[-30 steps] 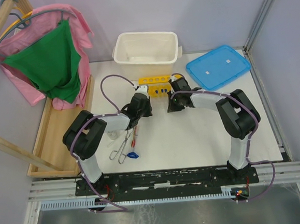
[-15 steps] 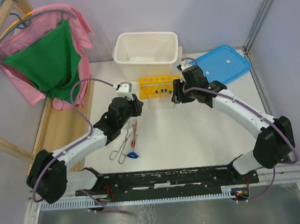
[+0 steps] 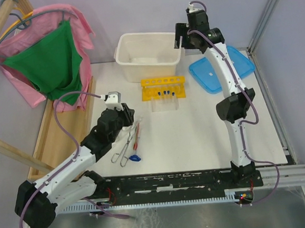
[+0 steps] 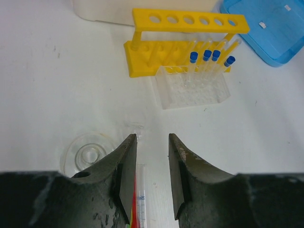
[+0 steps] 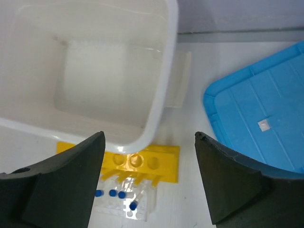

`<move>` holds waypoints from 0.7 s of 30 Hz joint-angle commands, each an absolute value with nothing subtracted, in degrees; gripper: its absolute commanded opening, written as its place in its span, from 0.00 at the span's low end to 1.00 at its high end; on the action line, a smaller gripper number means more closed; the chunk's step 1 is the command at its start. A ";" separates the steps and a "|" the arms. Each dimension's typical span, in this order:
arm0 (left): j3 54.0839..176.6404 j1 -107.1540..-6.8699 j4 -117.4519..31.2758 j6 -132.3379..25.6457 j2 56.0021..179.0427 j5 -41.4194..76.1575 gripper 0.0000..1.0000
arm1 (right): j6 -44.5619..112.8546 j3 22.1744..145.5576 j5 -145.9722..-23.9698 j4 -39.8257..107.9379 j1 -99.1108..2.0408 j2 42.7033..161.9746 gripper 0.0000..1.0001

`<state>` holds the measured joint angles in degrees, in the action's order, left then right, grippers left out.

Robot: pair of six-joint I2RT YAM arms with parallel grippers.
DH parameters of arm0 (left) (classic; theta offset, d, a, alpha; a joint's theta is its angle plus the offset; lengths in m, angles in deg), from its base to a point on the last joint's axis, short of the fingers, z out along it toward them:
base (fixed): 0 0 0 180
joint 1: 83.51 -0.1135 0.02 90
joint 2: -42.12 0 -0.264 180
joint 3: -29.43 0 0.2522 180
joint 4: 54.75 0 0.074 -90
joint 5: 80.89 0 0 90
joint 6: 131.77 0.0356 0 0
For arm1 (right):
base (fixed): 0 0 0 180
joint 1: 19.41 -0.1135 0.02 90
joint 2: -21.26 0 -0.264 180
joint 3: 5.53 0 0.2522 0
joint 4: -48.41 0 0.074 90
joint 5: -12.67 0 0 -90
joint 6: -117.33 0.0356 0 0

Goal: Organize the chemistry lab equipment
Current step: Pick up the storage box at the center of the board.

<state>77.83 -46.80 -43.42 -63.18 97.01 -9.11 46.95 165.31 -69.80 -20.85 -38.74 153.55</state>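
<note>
The yellow test-tube rack (image 3: 163, 86) (image 4: 190, 21) (image 5: 166, 164) stands mid-table, with several blue-capped tubes (image 3: 165, 93) (image 4: 207, 54) (image 5: 112, 193) leaning over a clear tray in front of it. My left gripper (image 3: 129, 115) (image 4: 152, 137) hovers well above the table, open, holding nothing. Under it lie the thin red rod (image 3: 137, 136) (image 4: 134, 213) and a clear graduated tube (image 4: 141, 199). A glass flask (image 4: 90, 154) stands left of its fingers. Metal tongs (image 3: 124, 148) lie beside the rod. My right gripper (image 3: 180, 42) (image 5: 149, 135) is raised, wide open and empty, over the tub's right rim.
The white tub (image 3: 149, 63) (image 5: 166, 95) sits at the back, the blue lid (image 3: 223, 69) (image 5: 256, 123) (image 4: 270, 28) to its right. A wooden frame with pink and green garments (image 3: 53, 58) borders the left edge. A small blue item (image 3: 135, 158) lies near the tongs.
My right arm has swung up and back from the rack to above the tub, its jaws opening wide. My left gripper has drawn back toward the near left and opened somewhat.
</note>
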 commanded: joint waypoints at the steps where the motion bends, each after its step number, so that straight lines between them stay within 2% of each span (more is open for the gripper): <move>1: 76.43 -47.03 -43.23 -63.56 93.49 -11.46 0.40 | 49.28 150.42 -76.68 -11.30 -33.17 148.28 0.85; 3: 75.98 -47.03 -43.06 -63.31 92.56 -11.50 0.40 | 47.91 151.33 -76.88 -10.18 -32.59 149.21 0.85; 7: 75.57 -47.04 -42.83 -63.44 91.96 -12.29 0.41 | 47.15 164.95 -79.84 -15.11 -31.43 156.62 0.84; 12: 75.25 -47.05 -42.57 -63.39 92.20 -13.25 0.41 | 47.96 158.60 -82.78 -8.67 -31.01 153.94 0.82; 21: 75.12 -47.04 -42.22 -63.39 93.09 -13.54 0.41 | 46.64 160.13 -87.35 -9.72 -31.97 160.37 0.77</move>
